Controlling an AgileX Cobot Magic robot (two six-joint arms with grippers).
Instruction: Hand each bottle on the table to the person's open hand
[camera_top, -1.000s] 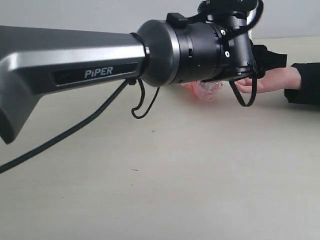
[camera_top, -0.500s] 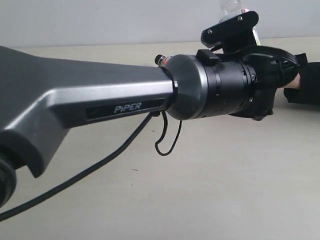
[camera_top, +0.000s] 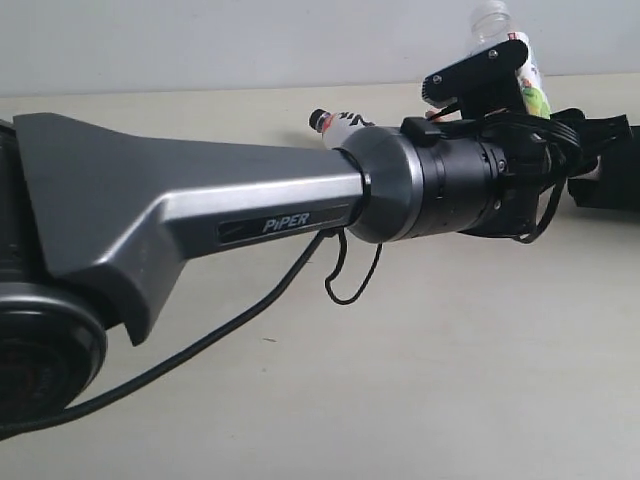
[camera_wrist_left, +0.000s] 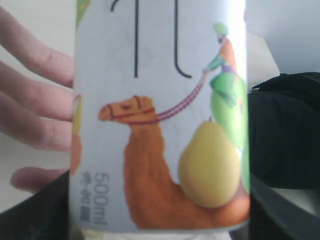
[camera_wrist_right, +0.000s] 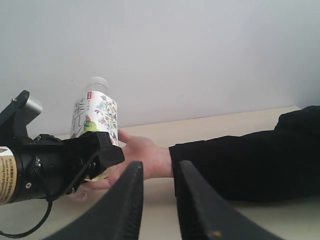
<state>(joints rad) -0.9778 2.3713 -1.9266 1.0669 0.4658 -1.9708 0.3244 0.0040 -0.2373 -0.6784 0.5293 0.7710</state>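
Clamps left claw (camera_wrist_right: 95, 155) on one upright fruit-label bottle (camera_wrist_left: 160, 125), right at one open hand (camera_wrist_right: 142, 157). Holds right claw (camera_wrist_right: 159, 170) apart, empty. Shows second bottle (camera_top: 338, 126) lying on table (camera_top: 450, 350) behind left arm (camera_top: 200, 210). Two bottles total.

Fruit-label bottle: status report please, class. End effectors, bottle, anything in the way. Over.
Left end effector shut on fruit-label bottle, upright at the person's open hand. Right end effector open, empty. Nothing seen between bottle and hand.
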